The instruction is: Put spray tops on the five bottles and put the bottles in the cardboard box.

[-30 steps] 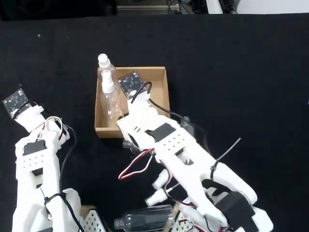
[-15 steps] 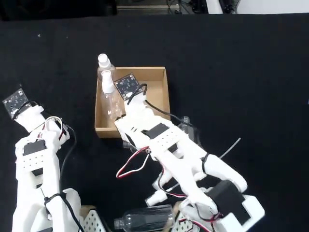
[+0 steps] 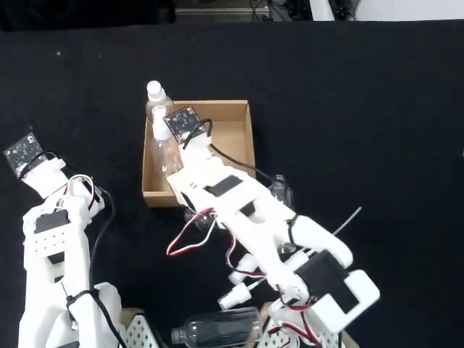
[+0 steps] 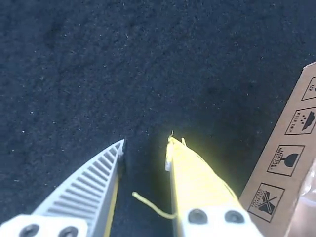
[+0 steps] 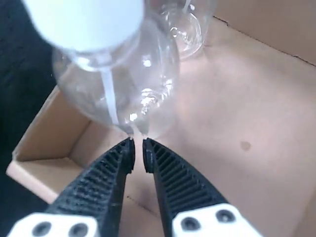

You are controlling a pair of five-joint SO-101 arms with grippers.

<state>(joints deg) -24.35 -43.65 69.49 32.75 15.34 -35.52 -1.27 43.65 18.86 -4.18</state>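
Black cloth [image 3: 362,109] is covering the table, and the job is looking less than half done. One capped bottle [image 3: 165,148] is standing inside the cardboard box [image 3: 233,134], and a second capped bottle [image 3: 155,96] is standing at its far corner. An uncapped bottle [image 3: 221,328] is lying near a loose spray top [image 3: 235,296]. The right gripper [image 5: 138,147] is hovering inside the box, jaws nearly closed and empty. The left gripper [image 4: 145,143] is sitting apart-jawed over cloth. Handling symbols [image 4: 289,160] are marking the box's outer wall.
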